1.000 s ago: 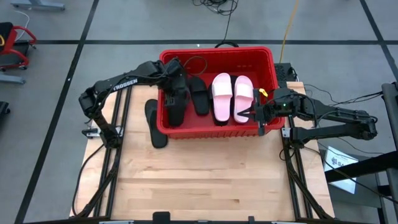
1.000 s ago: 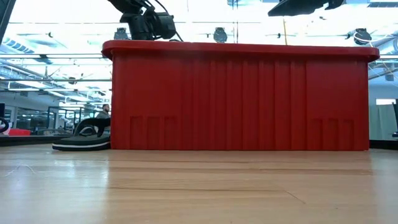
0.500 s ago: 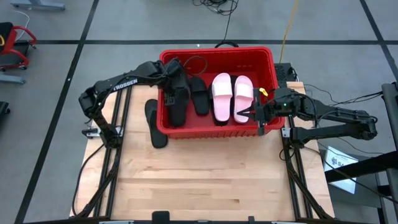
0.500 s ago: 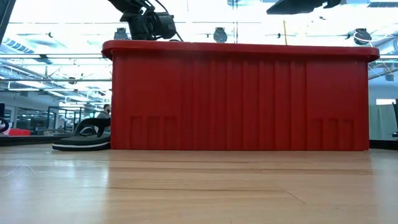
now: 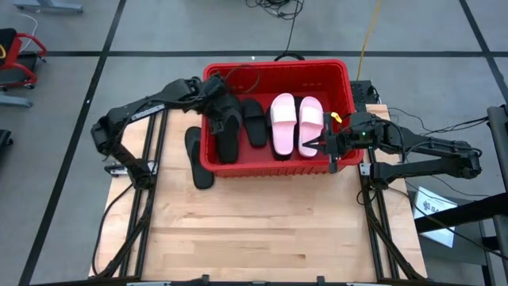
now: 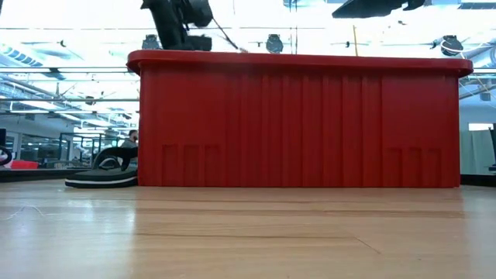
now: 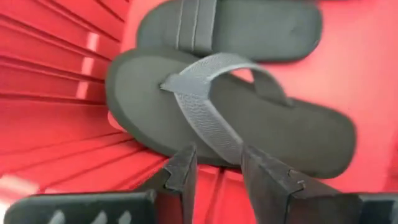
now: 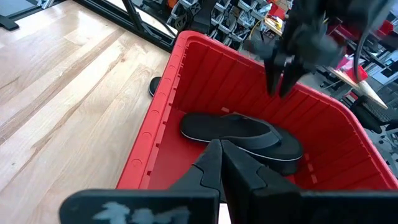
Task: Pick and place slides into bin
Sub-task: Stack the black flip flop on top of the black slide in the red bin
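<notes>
Hovering empty with fingers apart over the bin (image 5: pixel 343 79), left gripper (image 7: pixel 214 163) could snag the flip-flop (image 7: pixel 249 118) strap; right gripper (image 8: pixel 219 154) waits closed.

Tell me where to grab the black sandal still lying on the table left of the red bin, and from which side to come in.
Grip the black sandal by its strap, coming straight down from above. It lies flat, strap up, close beside the bin's left wall, so a sideways approach from the bin side looks blocked. The raised strap is probably the only part the fingers could close around. The left gripper, over the bin, is nearest.
</notes>
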You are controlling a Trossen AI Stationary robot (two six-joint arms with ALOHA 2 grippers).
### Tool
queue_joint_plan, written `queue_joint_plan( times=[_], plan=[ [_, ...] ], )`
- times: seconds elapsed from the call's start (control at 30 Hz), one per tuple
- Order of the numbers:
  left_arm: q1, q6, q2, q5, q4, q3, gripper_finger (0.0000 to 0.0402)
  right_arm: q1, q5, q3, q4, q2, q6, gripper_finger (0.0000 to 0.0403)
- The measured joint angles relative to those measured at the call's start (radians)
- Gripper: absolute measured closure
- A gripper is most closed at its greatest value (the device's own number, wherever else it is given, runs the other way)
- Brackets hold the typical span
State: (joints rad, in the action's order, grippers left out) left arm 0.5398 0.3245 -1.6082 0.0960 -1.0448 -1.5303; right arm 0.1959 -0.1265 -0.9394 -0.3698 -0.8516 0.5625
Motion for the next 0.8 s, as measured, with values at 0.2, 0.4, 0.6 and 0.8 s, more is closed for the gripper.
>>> queue_joint_plan(
  times=[0.2, 0.4, 0.6, 0.8],
  plan=[
    [-0.093, -0.234, 0.151, 0.067, -0.051, 0.000, 0.0282, 0.000, 0.000, 0.000, 0.000, 0.000, 0.001, 0.0403],
    [-0.227, -0.497, 0.244, 0.261, -0.258, 0.000, 0.0282, 0.000, 0.000, 0.000, 0.004, 0.008, 0.025, 0.0403],
    [-0.337, -0.764, 0.270, 0.356, -0.442, 0.000, 0.0282, 0.000, 0.000, 0.000, 0.030, 0.010, 0.006, 0.0403],
    [-0.420, -0.877, 0.282, 0.408, -0.501, 0.049, 0.0282, 0.000, 0.000, 0.000, 0.061, 0.013, -0.029, 0.0403]
  ],
)
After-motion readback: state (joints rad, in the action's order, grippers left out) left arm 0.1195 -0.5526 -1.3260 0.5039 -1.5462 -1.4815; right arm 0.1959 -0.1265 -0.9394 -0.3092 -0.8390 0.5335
